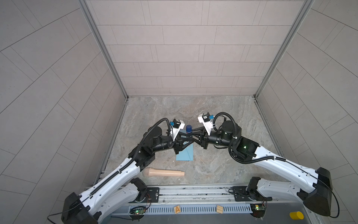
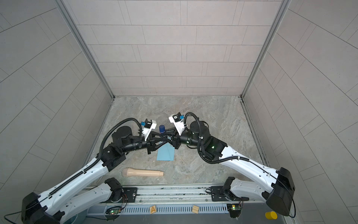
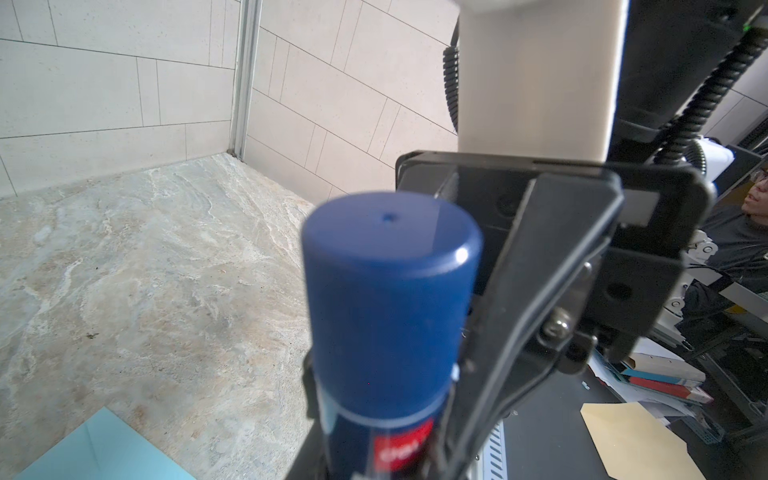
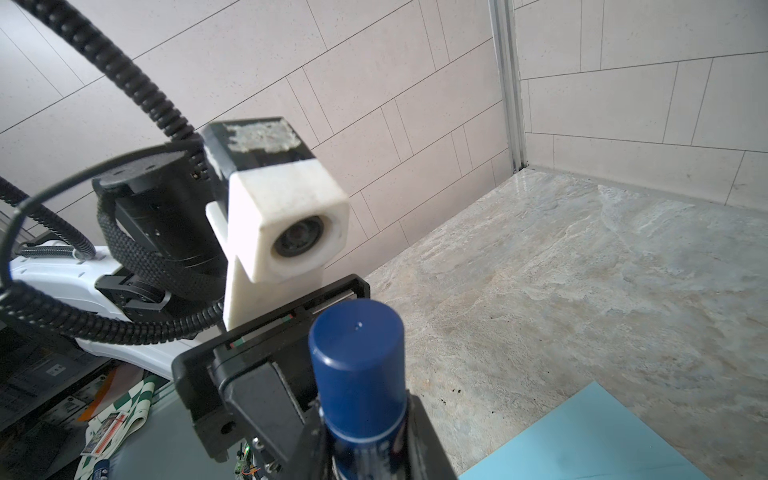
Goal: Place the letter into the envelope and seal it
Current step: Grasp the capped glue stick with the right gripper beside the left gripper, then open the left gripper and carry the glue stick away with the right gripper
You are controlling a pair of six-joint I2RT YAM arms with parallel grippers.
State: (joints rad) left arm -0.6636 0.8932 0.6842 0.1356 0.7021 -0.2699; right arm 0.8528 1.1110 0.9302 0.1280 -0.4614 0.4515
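The light blue envelope (image 1: 185,155) (image 2: 165,154) lies flat on the marble table, and a corner of it shows in both wrist views (image 3: 104,453) (image 4: 602,440). Above its far end a dark blue glue stick (image 1: 188,129) (image 2: 162,129) stands upright, capped (image 3: 390,291) (image 4: 359,365). My left gripper (image 1: 187,136) (image 2: 161,136) (image 3: 374,457) is shut on the stick's body. From the other side my right gripper (image 1: 191,133) (image 2: 164,133) (image 4: 365,453) is shut on the same stick just below the cap. The letter is out of view.
A beige handle-shaped object (image 1: 163,172) lies near the table's front edge, left of centre. Two wooden blocks (image 1: 177,209) (image 1: 219,209) sit on the front rail, and a yellow cylinder lies on the grey surface in front of it, at the right. Tiled walls close off the left, right and back.
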